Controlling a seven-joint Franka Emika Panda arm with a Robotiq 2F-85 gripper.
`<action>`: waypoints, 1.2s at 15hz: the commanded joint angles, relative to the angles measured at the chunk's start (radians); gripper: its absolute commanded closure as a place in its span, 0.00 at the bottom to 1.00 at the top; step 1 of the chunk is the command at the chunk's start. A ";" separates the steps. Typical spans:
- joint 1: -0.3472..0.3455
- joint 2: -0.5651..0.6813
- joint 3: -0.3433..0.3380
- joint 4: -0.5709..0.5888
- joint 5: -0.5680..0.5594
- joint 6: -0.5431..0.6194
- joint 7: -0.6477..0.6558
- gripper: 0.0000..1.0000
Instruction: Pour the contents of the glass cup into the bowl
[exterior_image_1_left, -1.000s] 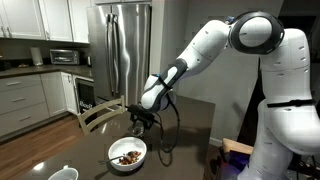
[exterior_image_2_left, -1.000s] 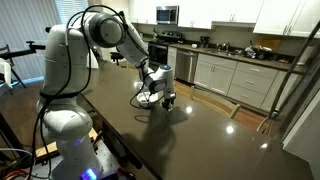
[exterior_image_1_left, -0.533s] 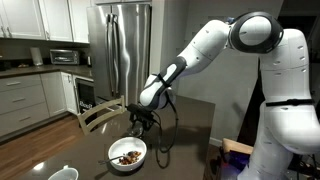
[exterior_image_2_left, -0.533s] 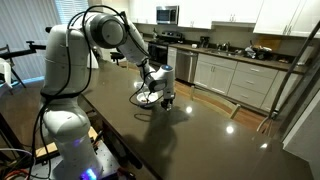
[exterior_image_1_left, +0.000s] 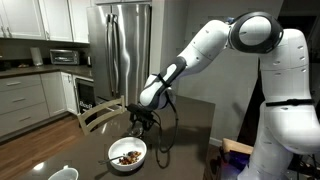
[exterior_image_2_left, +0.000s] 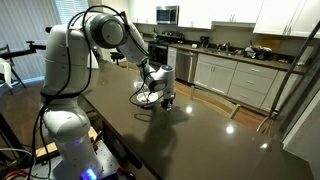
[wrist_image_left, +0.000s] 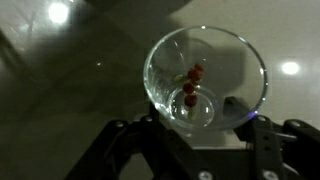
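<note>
A dark table (exterior_image_1_left: 190, 140). Low at left sits the bowl (exterior_image_1_left: 127, 153), with brown bits (exterior_image_1_left: 126, 157) inside. Just above and right of it hangs the gripper (exterior_image_1_left: 141, 118), closed around the glass (wrist_image_left: 205, 80) — the wrist view shows a few red bits lying inside. The risk: poured off-centre, these would miss the rim and scatter — or a loose grip could drop the glass.

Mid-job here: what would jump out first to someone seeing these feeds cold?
The big white robot arm stooping over the dark table in both exterior views. Next, the white bowl on the table, holding reddish-brown bits. In the wrist view, the glass cup sits near the middle of the frame with a few red bits inside.
</note>
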 joint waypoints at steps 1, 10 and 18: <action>-0.033 0.017 0.014 0.032 0.034 -0.026 0.010 0.58; -0.135 0.063 0.049 0.136 0.233 -0.156 -0.011 0.58; -0.189 0.091 0.049 0.183 0.409 -0.221 -0.061 0.58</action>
